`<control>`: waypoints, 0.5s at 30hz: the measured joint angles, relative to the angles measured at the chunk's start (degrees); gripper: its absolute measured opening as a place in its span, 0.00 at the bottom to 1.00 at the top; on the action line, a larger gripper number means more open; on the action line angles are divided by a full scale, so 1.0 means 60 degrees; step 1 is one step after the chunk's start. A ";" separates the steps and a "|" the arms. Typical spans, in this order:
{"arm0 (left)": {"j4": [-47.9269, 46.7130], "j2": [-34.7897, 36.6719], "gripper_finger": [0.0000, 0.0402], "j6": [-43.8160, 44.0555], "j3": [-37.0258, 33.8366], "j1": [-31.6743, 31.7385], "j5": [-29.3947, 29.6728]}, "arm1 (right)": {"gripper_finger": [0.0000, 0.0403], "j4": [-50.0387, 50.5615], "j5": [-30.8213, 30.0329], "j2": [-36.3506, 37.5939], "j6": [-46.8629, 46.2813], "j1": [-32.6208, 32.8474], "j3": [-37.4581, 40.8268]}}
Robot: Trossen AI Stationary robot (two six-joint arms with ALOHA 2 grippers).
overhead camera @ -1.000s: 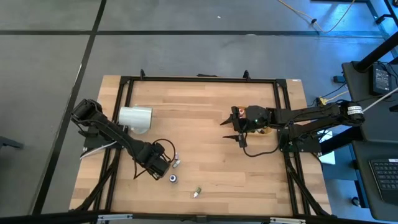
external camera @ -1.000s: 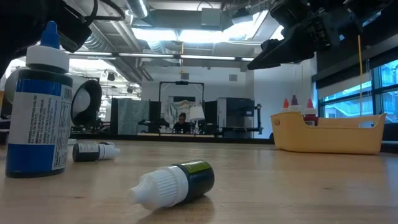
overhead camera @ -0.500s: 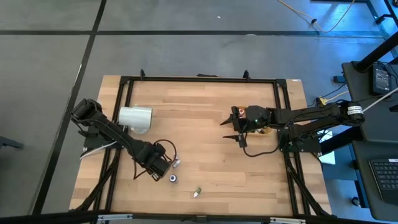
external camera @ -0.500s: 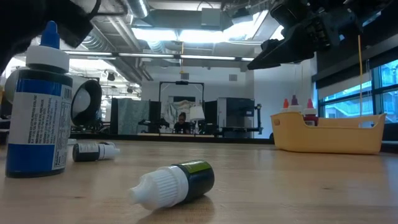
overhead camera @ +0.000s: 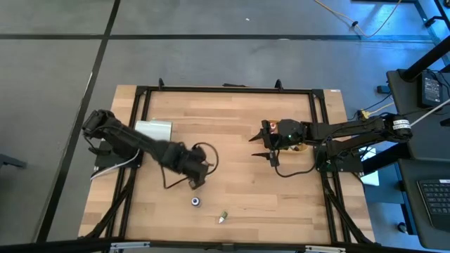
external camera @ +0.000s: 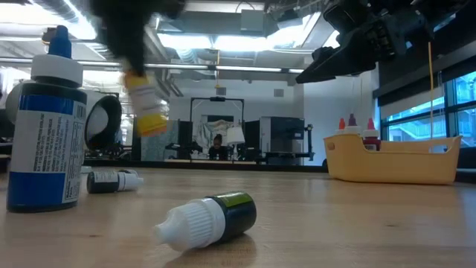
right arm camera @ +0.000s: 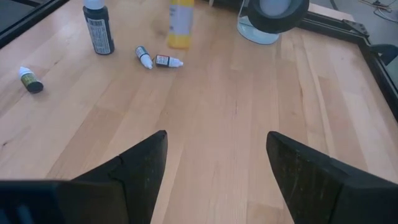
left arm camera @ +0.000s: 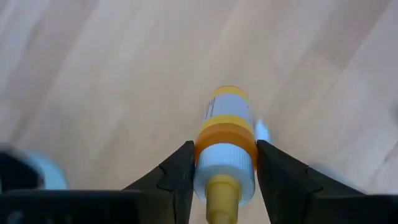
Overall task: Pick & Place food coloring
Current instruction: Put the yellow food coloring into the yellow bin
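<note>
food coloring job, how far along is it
Done: a few bottles with red caps already stand in the tan tray. In hand: the left gripper is shut on a yellow bottle, lifted off the table. Left: a blue-capped bottle standing, a green one and two small ones lying on the wood. The right gripper hangs open above the table.

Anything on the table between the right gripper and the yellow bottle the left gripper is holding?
Nothing: in the high view, bare wood runs from the yellow bottle in the left gripper to the open right gripper.
</note>
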State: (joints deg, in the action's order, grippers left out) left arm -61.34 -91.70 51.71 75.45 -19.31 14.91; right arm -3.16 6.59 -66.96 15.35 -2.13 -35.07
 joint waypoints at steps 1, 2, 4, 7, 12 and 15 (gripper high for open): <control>0.0257 0.0000 0.35 -0.0494 0.0035 0.0248 -0.0001 | 0.69 0.0000 0.0000 0.0000 0.0003 0.0004 0.0000; 0.0531 0.0000 0.35 -0.0993 0.0067 0.0496 -0.0025 | 0.69 0.0000 0.0003 0.0000 0.0006 0.0000 0.0000; 0.1133 -0.0067 0.35 -0.2085 0.0150 0.0980 -0.0293 | 0.69 0.0000 0.0000 0.0000 0.0009 0.0000 0.0000; 0.1511 -0.0438 0.35 -0.3779 0.0483 0.1608 -0.0741 | 0.69 0.0000 0.0000 0.0000 0.0022 0.0000 0.0000; 0.1224 -0.1472 0.35 -0.5638 0.1589 0.2396 -0.0912 | 0.69 0.0002 -0.0002 0.0000 0.0025 0.0000 0.0000; 0.0998 -0.2079 0.35 -0.6221 0.2200 0.2734 -0.1240 | 0.69 0.0004 -0.0004 0.0000 0.0022 0.0000 0.0000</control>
State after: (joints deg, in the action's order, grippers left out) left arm -55.35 -104.17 14.38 88.65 -2.91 7.47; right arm -3.14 6.57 -66.96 15.49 -2.13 -35.07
